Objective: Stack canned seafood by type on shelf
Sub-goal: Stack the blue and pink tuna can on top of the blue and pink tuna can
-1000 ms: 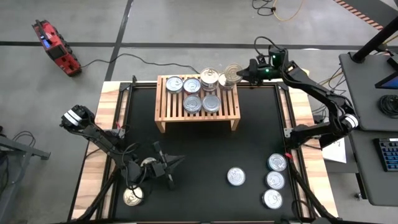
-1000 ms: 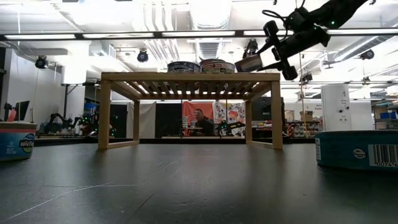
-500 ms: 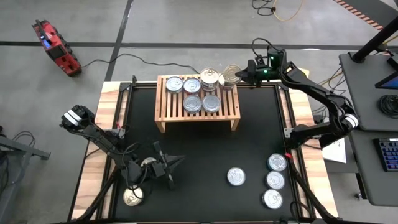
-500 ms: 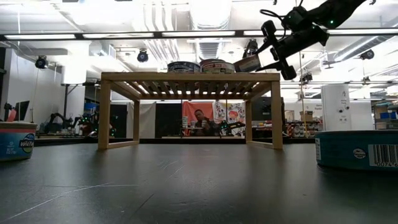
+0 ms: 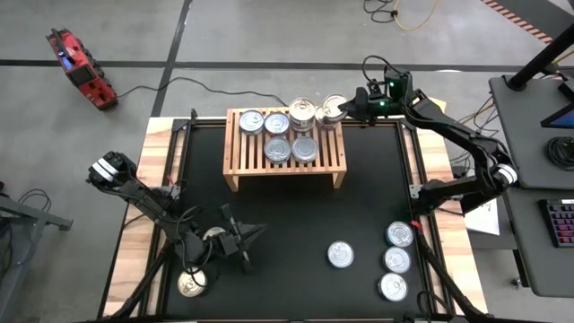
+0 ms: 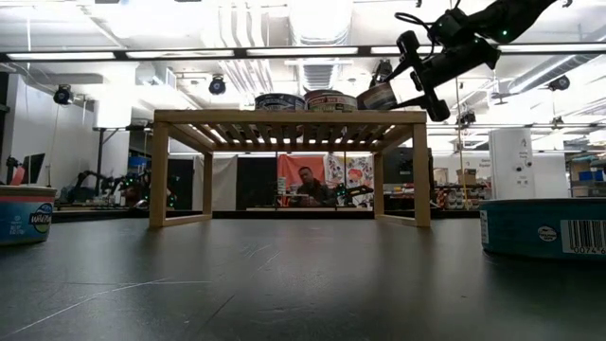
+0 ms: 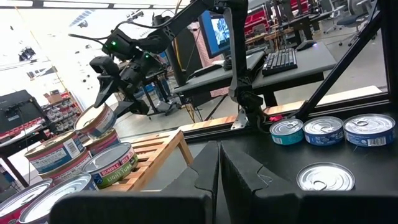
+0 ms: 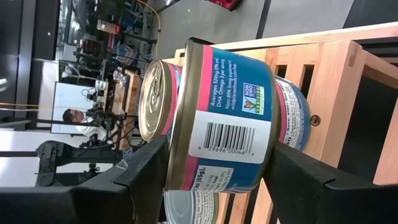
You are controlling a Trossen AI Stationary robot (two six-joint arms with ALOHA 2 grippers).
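1. Right gripper (image 5: 352, 105) holds a blue-and-pink can (image 8: 224, 118) between its fingers, just above the shelf's (image 5: 235, 152) back right corner; the can looks to be resting on or just over another can there, though contact is hard to judge.
2. Left gripper (image 5: 242, 235) waits near the table's (image 5: 359, 206) front left with its fingers pressed together, holding nothing.
3. Done so far: seven cans (image 5: 277, 136) sit on the shelf, besides the one being placed.
4. Left to do: four cans (image 5: 395, 261) lie at the table's front right, and at least one more (image 5: 190, 283) sits at the front left beside the left arm.
5. By my estimate, the task is roughly half finished.
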